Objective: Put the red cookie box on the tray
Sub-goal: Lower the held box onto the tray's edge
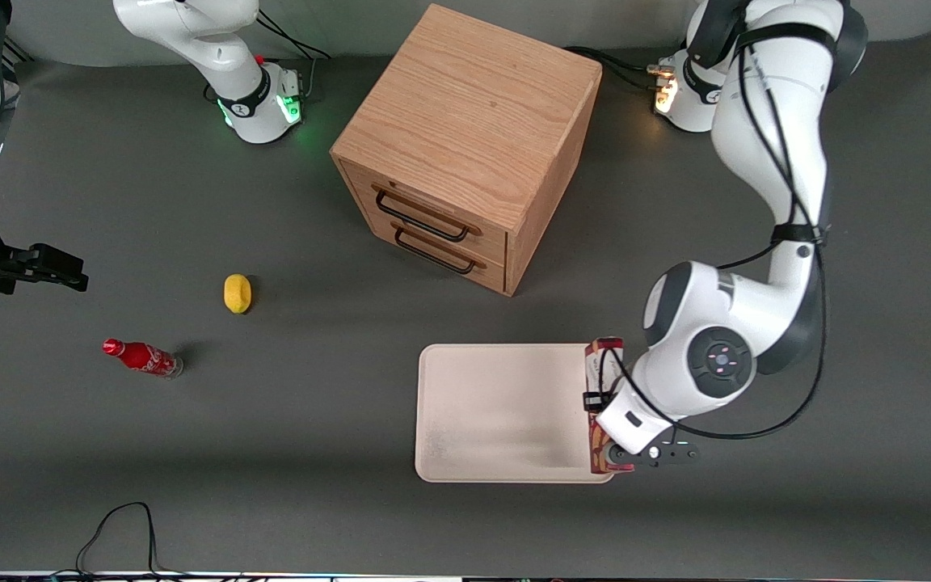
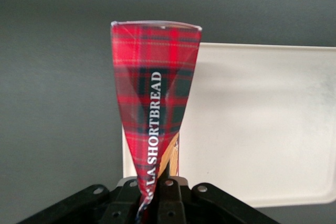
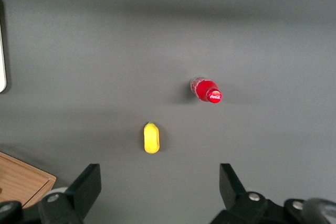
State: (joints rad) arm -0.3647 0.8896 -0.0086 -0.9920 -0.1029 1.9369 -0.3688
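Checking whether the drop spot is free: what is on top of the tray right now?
The tray shows bare, smudged surface. At its edge toward the working arm, the red cookie box stands on edge, clamped in the end effector. The strip under the box is hidden.

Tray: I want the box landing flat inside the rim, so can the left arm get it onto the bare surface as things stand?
Probably yes. The gripper, shut on the red cookie box, is at the tray edge; the surface looks bare.
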